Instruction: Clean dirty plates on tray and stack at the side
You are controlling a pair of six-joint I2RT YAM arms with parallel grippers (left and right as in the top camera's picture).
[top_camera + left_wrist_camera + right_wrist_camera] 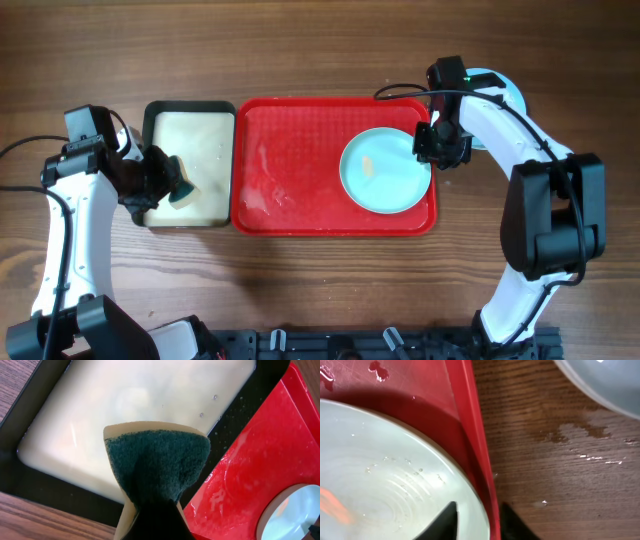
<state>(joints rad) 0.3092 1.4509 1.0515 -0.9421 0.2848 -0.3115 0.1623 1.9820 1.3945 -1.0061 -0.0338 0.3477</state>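
The pale blue plate (385,170) lies on the red tray (290,200) — wet, likely slippery, hard but breakable; grab its thin rim. The right pincer (477,510) sits over that rim, grip unclear. The left pincer (155,522) squeezes the sponge (160,465).

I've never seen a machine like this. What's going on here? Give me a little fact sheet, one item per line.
Blue plate: on the red tray, at its right end, with a yellowish smear
Second plate: on the table, past the tray's right rim
Left pincer: shut on a green-faced sponge, over the black-rimmed cream tray
Right pincer: straddles the blue plate's right edge; grip unclear
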